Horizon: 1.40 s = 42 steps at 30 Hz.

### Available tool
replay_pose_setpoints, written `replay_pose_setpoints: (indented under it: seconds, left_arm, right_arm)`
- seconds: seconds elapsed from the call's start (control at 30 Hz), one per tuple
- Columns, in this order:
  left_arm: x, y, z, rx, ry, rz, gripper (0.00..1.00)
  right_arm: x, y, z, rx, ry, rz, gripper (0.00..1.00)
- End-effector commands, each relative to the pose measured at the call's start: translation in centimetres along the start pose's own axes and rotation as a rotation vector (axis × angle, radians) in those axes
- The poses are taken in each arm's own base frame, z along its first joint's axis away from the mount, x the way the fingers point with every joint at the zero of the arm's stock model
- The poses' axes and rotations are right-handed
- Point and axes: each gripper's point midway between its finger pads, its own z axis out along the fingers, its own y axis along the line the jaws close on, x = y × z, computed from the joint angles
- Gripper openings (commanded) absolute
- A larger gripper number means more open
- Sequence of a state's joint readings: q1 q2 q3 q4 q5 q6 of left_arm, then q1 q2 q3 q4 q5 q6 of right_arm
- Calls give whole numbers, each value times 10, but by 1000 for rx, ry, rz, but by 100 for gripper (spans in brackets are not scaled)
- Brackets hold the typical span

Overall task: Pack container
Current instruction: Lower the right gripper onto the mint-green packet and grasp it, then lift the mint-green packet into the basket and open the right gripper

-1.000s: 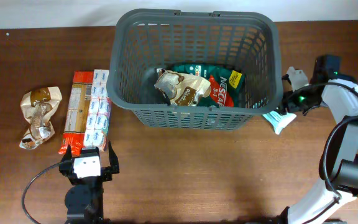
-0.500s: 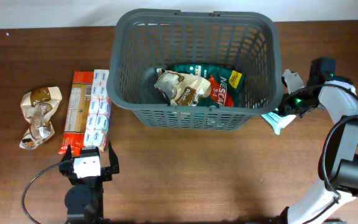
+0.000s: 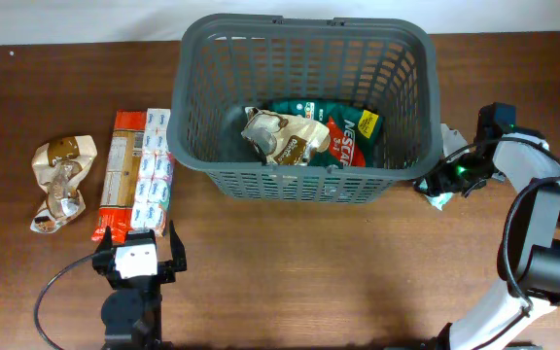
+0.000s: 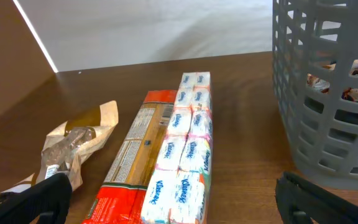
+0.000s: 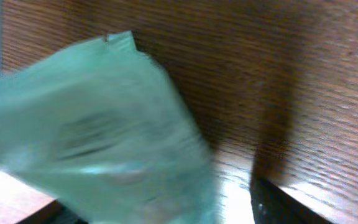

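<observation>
Wooden table (image 3: 309,277), container (image 3: 290,182) just beside right fingers (image 5: 279,200), green packet (image 5: 104,124) between fingers

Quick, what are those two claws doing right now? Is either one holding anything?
Left gripper: open, holding nothing.
Right gripper: down at a green packet; still open, closing on it.

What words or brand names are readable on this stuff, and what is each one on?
"NESCA...": green packet with a red patch, in the basket.
"Kleenex": white tissue packs left of the basket.
Long orange-red package: print too small to read.
Pale green packet: blurred, unreadable.
</observation>
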State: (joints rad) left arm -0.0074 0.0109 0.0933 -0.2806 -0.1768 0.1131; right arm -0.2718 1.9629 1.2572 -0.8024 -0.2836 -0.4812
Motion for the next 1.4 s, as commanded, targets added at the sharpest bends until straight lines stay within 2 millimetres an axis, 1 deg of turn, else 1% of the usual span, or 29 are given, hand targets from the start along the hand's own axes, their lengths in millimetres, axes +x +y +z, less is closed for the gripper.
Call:
replay_pose_setpoints:
  seconds: [0.0,0.03,0.07,0.1,0.17,0.2,0.3,0.37,0.4,0.47,0.53,0.57,0.6,0.63,0.67,0.73,0.8,0.83,0.87,0.9,0.97,1.0,1.03,1.07,1.13,1.23,1.3,1.37]
  left_arm:
    - [1,1,0,-8,-2,16,99]
    - [1,1,0,-8,-2,16,99]
    - [1,1,0,-8,-2,16,99]
    - [1,1,0,-8,-2,16,99]
    - [1,1,0,-8,-2,16,99]
    - [1,1,0,-8,-2,16,99]
    - [1,1,0,-8,-2,16,99]
    - [1,1,0,-8,-2,16,99]
    - [1,1,0,-8,-2,16,99]
    - [1,1,0,-8,-2,16,99]
    - [1,1,0,-8,-2,16,99]
    - [1,1,0,-8,-2,16,99]
    - [1,1,0,-8,-2,16,99]
    - [1,1,0,-8,-2,16,99]
    - [1,1,0,-8,-2,16,99]
    - [1,1,0,-8,-2,16,99]
    - [1,1,0,-8,-2,16,99]
    - [1,1,0,-8,-2,16,99]
    - [1,1,0,-8,-2,16,99]
    - [1,1,0,-8,-2,16,99]
    - [1,1,0,-8,-2,16,99]
    - [1,1,0,-8,-2,16,99]
    - [1,1,0,-8,-2,16,99]
    - [1,1,0,-8,-2,16,99]
    - [1,1,0,-8,-2,16,99]
    - [1,1,0,-8,-2,16,99]
    - [1,1,0,-8,-2,16,99]
    - [1,1,0,-8,-2,16,99]
  right_arm:
    - [18,-5,17,18,77,4,61]
    - [18,-5,17,19,74,3,51]
    - [17,-6,17,21,73,3,31]
    - [16,-10,17,39,72,2,15]
    - [14,-17,14,70,68,29,9]
    - [12,-24,12,91,57,60,4]
    - [-4,-41,-3,123,-5,171,3]
    - [-19,-51,-20,123,-60,232,4]
    - [-29,-54,-32,111,-97,250,4]
    - [-52,-57,-62,73,-176,259,4]
    - [-75,-61,-99,58,-250,287,3]
    - [-87,-62,-123,59,-287,308,4]
    - [-94,-61,-138,60,-311,315,3]
    - [-105,-57,-161,56,-349,316,3]
    - [-115,-50,-180,47,-382,301,4]
    - [-136,-27,-223,32,-459,241,4]
    - [-151,-1,-257,32,-516,179,4]
    - [-163,33,-287,35,-565,102,4]
    - [-168,51,-299,32,-588,60,4]
    - [-174,79,-313,27,-615,-14,4]
    - [-179,118,-325,23,-642,-137,4]
    - [-182,148,-329,20,-654,-239,3]
    - [-183,163,-329,21,-657,-294,4]
    - [-185,186,-326,30,-652,-368,4]
    - [-185,214,-315,58,-627,-470,4]
    - [-180,254,-282,79,-536,-624,4]
    - [-175,275,-259,68,-478,-691,4]
    - [-171,295,-229,37,-410,-754,3]
